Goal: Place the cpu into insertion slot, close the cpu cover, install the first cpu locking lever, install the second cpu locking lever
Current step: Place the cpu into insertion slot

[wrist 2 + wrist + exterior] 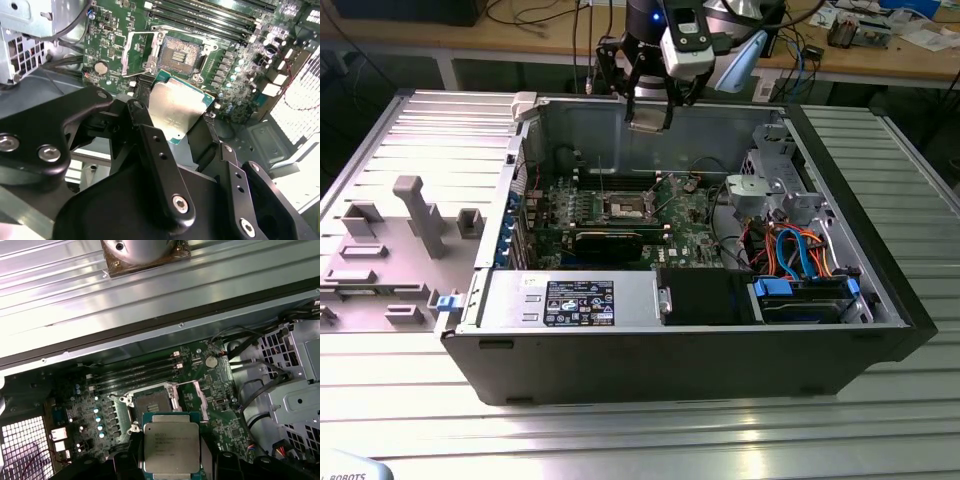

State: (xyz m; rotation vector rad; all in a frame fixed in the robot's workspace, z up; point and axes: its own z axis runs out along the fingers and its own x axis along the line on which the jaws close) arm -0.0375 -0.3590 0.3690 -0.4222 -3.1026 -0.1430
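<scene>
The cpu (172, 447) hovers near the uncovered insertion slot (152, 407) of the motherboard (220, 407)

insertion slot (152, 405) partly hidden, behind cpu (171, 445)

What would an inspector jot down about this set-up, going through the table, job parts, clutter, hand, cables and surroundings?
Surface: ribbed metal table carrying an open computer case.
Job's things: cpu held above the green board; insertion slot bare; cpu cover swung open beside it.
Clutter: grey plate with raised blocks at the exterior view's left.
Grippers: hand shut on the cpu, over the case.
Cables: orange and blue cables inside the case, at the exterior view's right.
Surroundings: wooden bench behind the table, strewn with wires.
</scene>
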